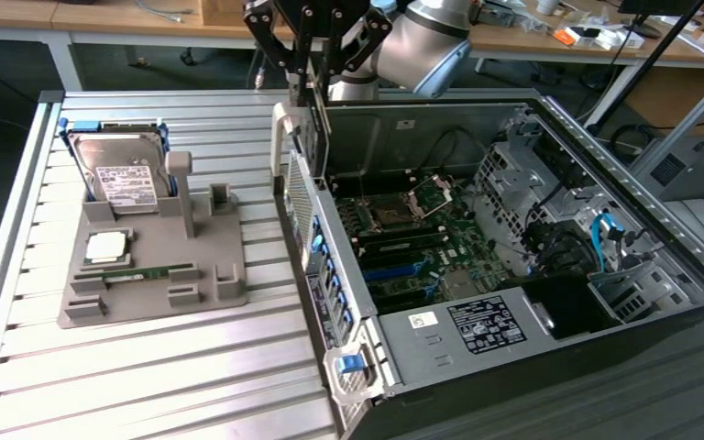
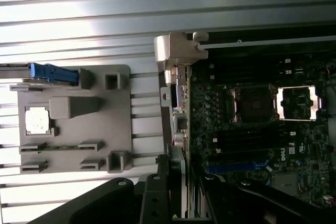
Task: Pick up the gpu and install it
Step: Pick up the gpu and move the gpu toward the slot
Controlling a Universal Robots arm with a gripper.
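Observation:
The gpu (image 1: pixel 318 128) hangs edge-on and upright from my gripper (image 1: pixel 309 75), its silver end bracket (image 1: pixel 281 137) toward the exterior view's left. My gripper is shut on the card's top edge. The card hovers just inside the open computer case's (image 1: pixel 627 179) left wall, above the motherboard (image 1: pixel 413 229). In the wrist view the gpu (image 2: pixel 178 124) shows as a thin strip with its bracket (image 2: pixel 176 51) at the far end, between my gripper's (image 2: pixel 178 195) dark fingers, over the motherboard's (image 2: pixel 252 145) edge.
A grey holder tray (image 1: pixel 220 275) on the slatted metal table (image 1: pixel 144 376) carries a hard drive (image 1: pixel 126 179) standing upright, a CPU (image 1: pixel 107 246) and a RAM stick (image 1: pixel 144 272). Drive cages and cables fill the case's right side (image 1: pixel 560 220). Desks stand behind.

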